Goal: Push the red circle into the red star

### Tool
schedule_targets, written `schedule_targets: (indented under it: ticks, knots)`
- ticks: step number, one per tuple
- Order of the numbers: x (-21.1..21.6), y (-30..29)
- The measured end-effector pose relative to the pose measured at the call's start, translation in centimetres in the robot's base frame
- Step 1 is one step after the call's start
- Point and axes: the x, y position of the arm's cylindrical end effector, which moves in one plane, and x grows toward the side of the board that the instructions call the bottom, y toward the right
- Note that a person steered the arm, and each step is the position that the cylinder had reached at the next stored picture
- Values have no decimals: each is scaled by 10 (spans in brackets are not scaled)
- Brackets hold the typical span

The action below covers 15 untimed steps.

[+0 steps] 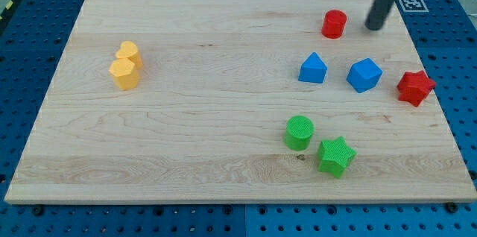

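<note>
Pushing from where my tip point(373, 26) sits, at the red circle's point(334, 24) three o'clock, sends it wrong; swing round to its ten o'clock (no jaws here) and drive toward the red star point(414, 88) at four o'clock, skirting the blue cube point(364, 74).

The red circle point(334, 24), a short upright cylinder, stood near the bench's top edge toward the view's right. The red star point(414, 87) lay flat, well apart, lower, by the right edge.

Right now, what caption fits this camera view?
My tip beside the red circle, red star waiting below.
</note>
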Motion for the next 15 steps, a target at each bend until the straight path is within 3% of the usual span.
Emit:
schedule_targets:
  ticks: [1, 2, 4, 5, 6, 7, 9, 10, 11, 12, 15]
  knots:
    - [-27, -57]
    - [-26, -106]
    - [35, -49]
    - [27, -72]
    - [-16, -102]
    - [-17, -55]
    - [25, 30]
    - [28, 46]
    - [-6, 5]
    - [-9, -48]
    - [68, 64]
